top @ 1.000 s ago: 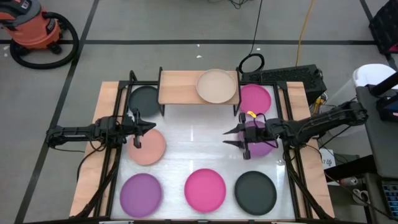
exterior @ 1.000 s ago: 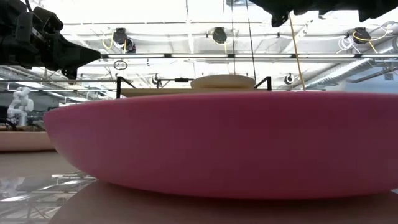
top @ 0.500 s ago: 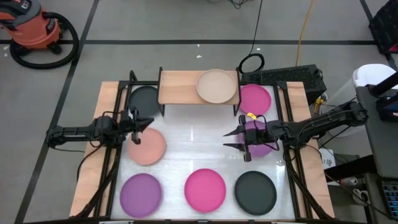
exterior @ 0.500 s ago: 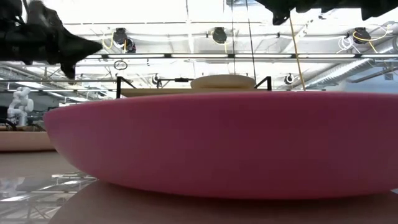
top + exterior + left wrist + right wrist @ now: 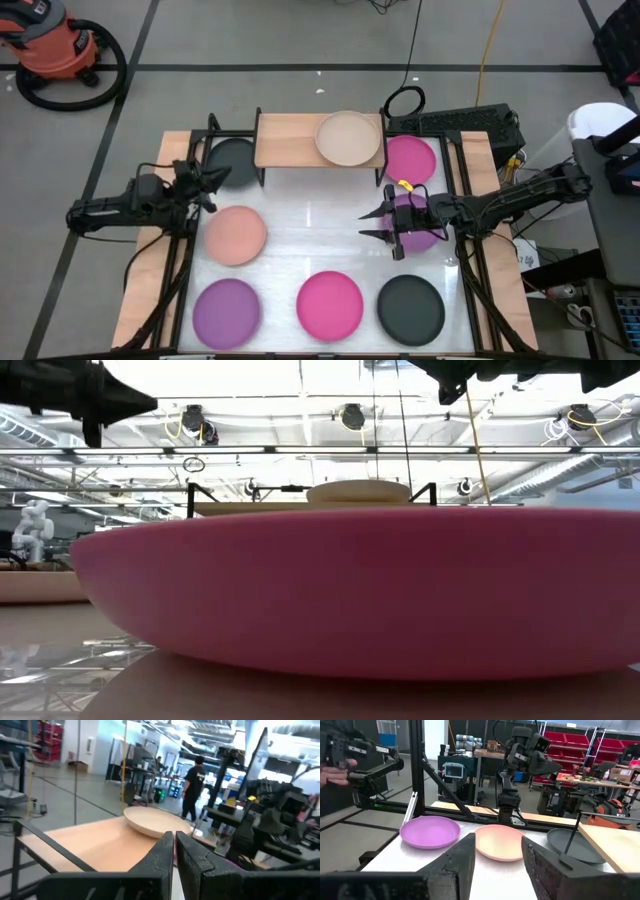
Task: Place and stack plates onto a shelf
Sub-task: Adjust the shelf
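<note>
White "TROSSEN" lettering on an arm (image 5: 380, 767) in the background, nothing else legible.

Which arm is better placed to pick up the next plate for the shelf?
Probably the right. Its open end effector hovers beside a purple plate near the shelf. The left end effector is shut, between the salmon plate and a black plate.

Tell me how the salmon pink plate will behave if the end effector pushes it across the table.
The salmon pink plate looks rigid with a shallow rim, so it should probably slide flat rather than tip. The white table looks glossy, so it may skid easily. Its round edge could let it rotate off an off-centre push.
</note>
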Robot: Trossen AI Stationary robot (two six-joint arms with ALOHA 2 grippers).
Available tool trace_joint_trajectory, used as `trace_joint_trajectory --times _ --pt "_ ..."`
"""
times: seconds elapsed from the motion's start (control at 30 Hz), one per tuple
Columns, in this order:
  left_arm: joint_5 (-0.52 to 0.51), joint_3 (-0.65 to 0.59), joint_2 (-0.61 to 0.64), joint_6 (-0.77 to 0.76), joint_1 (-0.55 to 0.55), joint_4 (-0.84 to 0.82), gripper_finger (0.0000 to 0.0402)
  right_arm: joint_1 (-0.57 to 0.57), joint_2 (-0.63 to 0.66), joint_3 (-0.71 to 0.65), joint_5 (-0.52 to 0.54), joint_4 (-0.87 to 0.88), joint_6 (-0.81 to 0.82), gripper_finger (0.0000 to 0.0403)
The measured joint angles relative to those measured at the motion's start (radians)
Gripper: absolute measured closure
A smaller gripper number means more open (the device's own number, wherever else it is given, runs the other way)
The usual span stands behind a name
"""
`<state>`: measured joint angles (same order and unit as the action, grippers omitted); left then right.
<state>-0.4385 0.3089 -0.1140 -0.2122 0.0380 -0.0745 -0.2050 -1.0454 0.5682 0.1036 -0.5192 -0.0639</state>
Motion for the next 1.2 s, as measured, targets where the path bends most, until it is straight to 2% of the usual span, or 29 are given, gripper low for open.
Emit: trace_joint_trajectory --times 0.17,0.33,0.53,0.67,0.8,0.97,1.2 --pt "-0.001 0.009 -0.038 0.095 0.0 0.004 0.0378 0.0 0.0 0.0 0.0 0.01 0.0 0.0259" --pt "-0.039 -0.017 -0.095 0.002 0.0 -0.014 0.0378 0.0 0.0 0.0 0.0 0.032 0.0 0.0259" --pt "-0.116 -0.024 -0.235 0.053 0.003 -0.106 0.0378 0.0 0.0 0.0 0.0 0.038 0.006 0.0259" --pt "-0.098 0.001 -0.356 -0.001 0.003 -0.137 0.0378 0.0 0.0 0.0 0.0 0.038 0.023 0.0259" --pt "-0.085 0.059 -0.471 0.031 0.003 -0.147 0.0378 0.0 0.0 0.0 0.0 0.038 0.023 0.0259" --pt "-0.083 0.203 -0.604 0.12 0.003 -0.229 0.0378 0.0 0.0 0.0 0.0 0.049 0.04 0.0259" --pt "-0.083 0.369 -0.732 0.21 0.003 -0.361 0.0378 -0.002 0.0 0.0 0.0 0.091 0.053 0.0259"
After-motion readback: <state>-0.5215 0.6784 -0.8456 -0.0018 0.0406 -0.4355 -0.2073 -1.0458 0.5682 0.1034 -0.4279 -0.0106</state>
